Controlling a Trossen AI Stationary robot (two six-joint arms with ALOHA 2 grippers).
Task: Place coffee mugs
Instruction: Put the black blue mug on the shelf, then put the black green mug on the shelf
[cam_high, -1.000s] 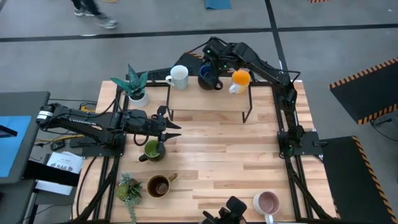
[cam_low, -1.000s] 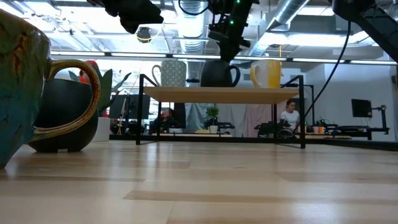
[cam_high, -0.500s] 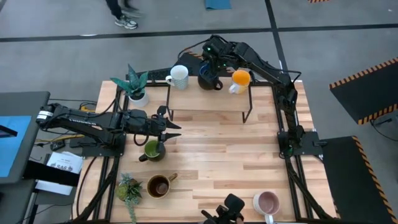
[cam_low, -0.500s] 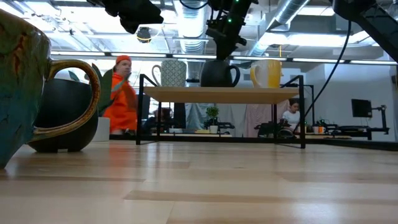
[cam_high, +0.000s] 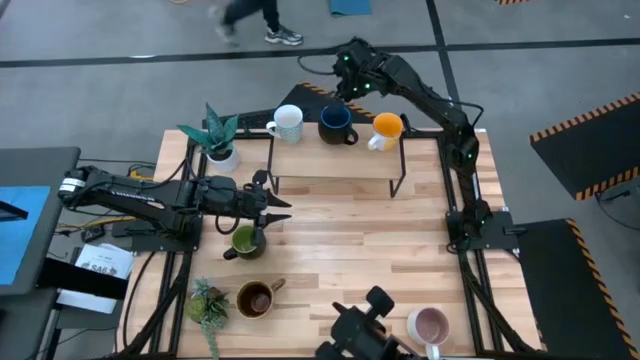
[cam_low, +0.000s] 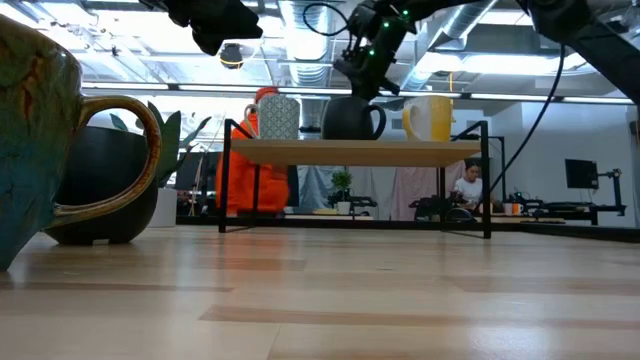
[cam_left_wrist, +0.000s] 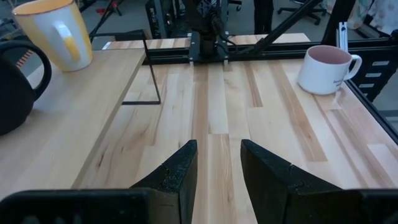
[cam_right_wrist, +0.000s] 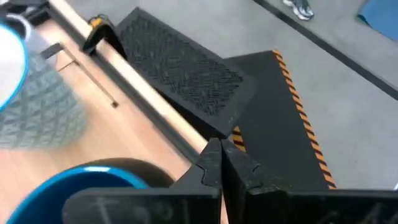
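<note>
While our right hand (cam_high: 347, 72) hangs just beyond the far edge of the low wooden shelf (cam_high: 335, 160) on black metal legs, its fingers (cam_right_wrist: 214, 163) are pressed together on nothing. Just below and in front of it, the dark blue ceramic mug (cam_high: 336, 124) stands upright on the shelf, apart from the hand. To one side of that mug stands the white textured ceramic mug (cam_high: 287, 123), to the other the orange ceramic mug (cam_high: 386, 127), all three in a row.

Our left hand (cam_high: 272, 206) waits high over the pale wooden desk (cam_high: 350, 250), fingers (cam_left_wrist: 177, 174) apart and empty. Just beside it, toward the desk's near edge, sits the olive green ceramic mug (cam_high: 245, 241). Farther that way stands the brown glazed mug (cam_high: 256, 298), and well across the desk from the hand, at the near corner, the pink ceramic mug (cam_high: 430, 326).
</note>
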